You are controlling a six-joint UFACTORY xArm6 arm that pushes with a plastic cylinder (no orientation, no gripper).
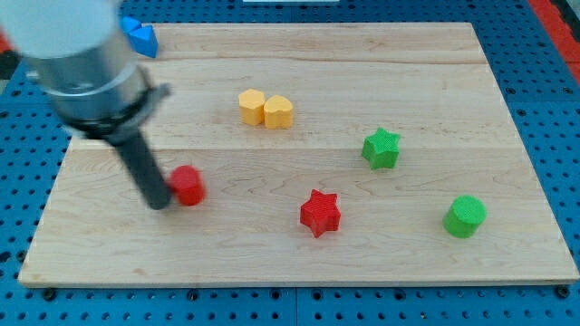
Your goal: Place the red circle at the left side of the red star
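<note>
A: Where is the red circle right now?

B: On the wooden bench, toward the view's left, well apart from the red star, which sits nearer the middle and a little lower. My tip is just beside the circle, on its left and slightly below; it looks to be touching, though the rod's blur makes that hard to confirm.

A: And the jaws?

B: There are none. The arm ends in a plain dark rod, so nothing spreads or pinches; it only pushes.

A: How will the circle handle?

B: I judge it light and rigid, a small hard block that should slide easily on smooth wood. Being round, it may roll off the tip's side if pushed off-centre. The contact should be on its left face, in line with the spot just left of the star.

A: Anything in the way?

B: Not on that path. The two yellow blocks touch each other up top, the green star and green circle lie to the right, and a blue block sits at the bench's upper-left edge.
</note>
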